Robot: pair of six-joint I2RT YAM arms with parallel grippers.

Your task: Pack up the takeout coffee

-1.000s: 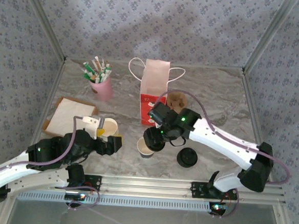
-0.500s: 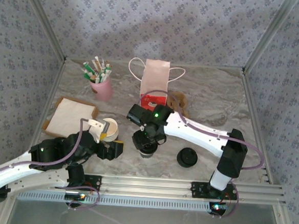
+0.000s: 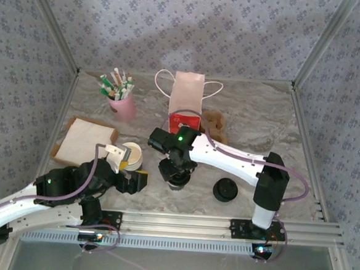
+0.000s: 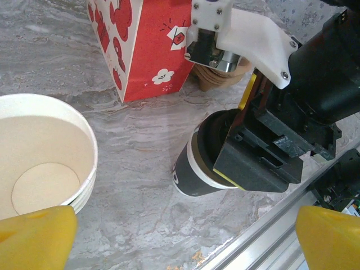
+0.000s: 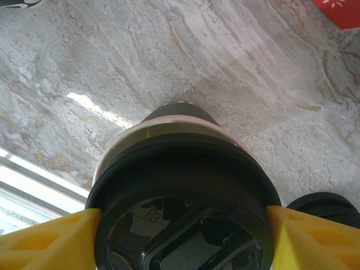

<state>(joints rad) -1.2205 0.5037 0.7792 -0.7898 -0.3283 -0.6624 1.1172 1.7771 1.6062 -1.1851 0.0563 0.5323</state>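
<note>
Coffee cup point(image 3: 176, 183) sits on the marble table point(image 3: 261, 116), out in the open and not in the bag. It's a bit in front of the red & white paper bag point(image 3: 186, 101), which stands upright toward the back w/ its handles flopped out to each side. Black lid point(image 5: 180, 225) is held at the cup's mouth, not seated yet.

The right gripper point(image 3: 177, 172) is directly over it. In the wrist cam the yellow fingers point(image 5: 50, 239) sit one on each side of the lid, pressed up against its rim, so it's closed around the lid at abt lid width. From the left wrist cam you can see the cup body point(image 4: 188, 171) poking out under the right gripper point(image 4: 253, 146), bottom on the table afaict.

Left gripper point(image 3: 128, 168) is off to the left of the cup w/ nothing in it, fingers spread wide. Both yellow tips point(image 4: 34, 236) are way apart at the bottom corners of its cam. A stack of empty white cups point(image 3: 131, 154) is right next to it, just beside one finger.

Other stuff:
- a second black lid point(image 3: 225, 189) lies loose on the table to the right of the cup
- pink cup w/ sachets point(image 3: 121, 105) at back left
- brown tray w/ a white napkin point(image 3: 84, 142) on the left
- some brown cardboard bits point(image 3: 215, 122) right of the bag, can't tell what exactly
</note>
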